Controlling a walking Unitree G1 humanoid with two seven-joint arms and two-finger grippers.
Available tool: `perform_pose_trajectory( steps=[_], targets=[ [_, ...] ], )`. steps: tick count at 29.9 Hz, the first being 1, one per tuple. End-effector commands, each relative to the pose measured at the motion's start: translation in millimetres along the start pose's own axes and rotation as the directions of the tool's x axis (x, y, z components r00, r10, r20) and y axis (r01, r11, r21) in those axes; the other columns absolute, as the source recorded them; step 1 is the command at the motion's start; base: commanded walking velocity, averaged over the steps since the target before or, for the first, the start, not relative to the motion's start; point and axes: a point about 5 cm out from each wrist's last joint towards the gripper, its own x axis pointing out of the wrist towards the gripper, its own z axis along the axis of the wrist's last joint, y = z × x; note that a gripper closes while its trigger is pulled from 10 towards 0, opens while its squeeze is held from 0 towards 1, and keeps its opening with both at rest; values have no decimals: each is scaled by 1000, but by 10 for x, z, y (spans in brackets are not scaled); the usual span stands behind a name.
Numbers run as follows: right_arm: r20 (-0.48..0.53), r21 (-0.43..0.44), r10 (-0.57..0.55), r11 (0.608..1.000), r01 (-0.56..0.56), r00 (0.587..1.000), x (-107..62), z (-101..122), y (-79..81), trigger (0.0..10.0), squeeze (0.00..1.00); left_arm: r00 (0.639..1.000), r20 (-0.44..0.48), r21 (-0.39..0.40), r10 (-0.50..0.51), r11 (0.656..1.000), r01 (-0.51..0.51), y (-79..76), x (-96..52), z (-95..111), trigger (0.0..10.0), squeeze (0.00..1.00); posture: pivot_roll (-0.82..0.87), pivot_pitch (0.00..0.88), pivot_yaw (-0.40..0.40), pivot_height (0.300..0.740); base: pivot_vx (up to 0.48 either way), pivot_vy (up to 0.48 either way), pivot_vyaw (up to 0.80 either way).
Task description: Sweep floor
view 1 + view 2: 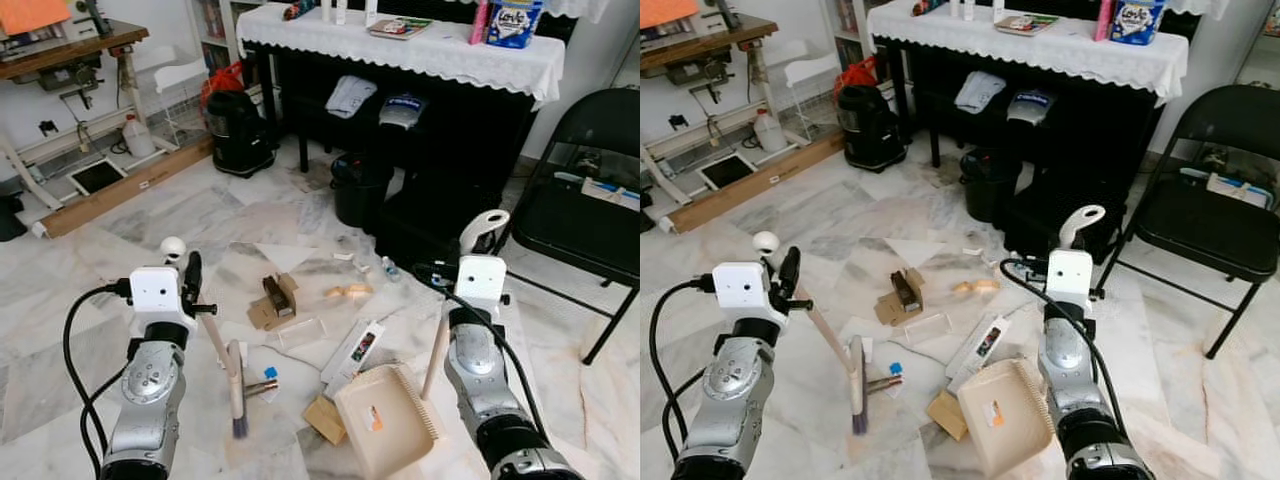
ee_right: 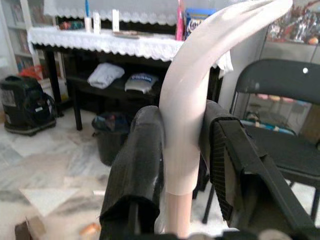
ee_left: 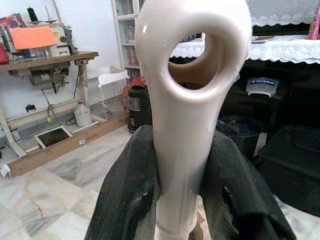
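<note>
Scattered litter crowds the white marble floor [image 1: 200, 215] at centre: brown cardboard scraps [image 1: 272, 300], a flat white printed box [image 1: 353, 350] and a clear plastic tray [image 1: 298, 332]. At 12 o'clock a black waste bin [image 1: 358, 188] and the black desk with lace cloth [image 1: 400, 45] block passage. At 2 o'clock a black folding chair [image 1: 585, 200] stands. Bare floor lies open at 10 o'clock, up to a long wooden plank [image 1: 125, 190].

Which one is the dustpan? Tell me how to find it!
Start at the black table with the white lace cloth, then look down the marble floor toward the robot, past the scattered litter. The dustpan sits by the right arm, its long pale handle clamped in the right pincer. Unlike the flat cardboard scraps beside it, it is a cream tray with raised walls.
</note>
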Motion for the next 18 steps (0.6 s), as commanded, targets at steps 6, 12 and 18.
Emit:
perform_pose_trajectory(
  steps=[6,12,18],
  targets=[
    [-16,-42,-8,999,7,1000,-16,-70,-78,10000,0,999,34,3,-22,1000,22,-2,10,76,10000,0,-21,28,69,740,0,0,0],
    [-37,-57,-28,998,26,999,-51,-128,-109,10000,0,1000,18,16,-24,1000,24,7,-4,40,10000,0,-18,35,69,740,0,0,0],
    [-51,-67,-29,997,26,998,-95,-184,-138,10000,0,1000,-10,23,-10,1000,10,40,-63,-26,10000,0,-20,41,69,740,0,0,0]
  ],
)
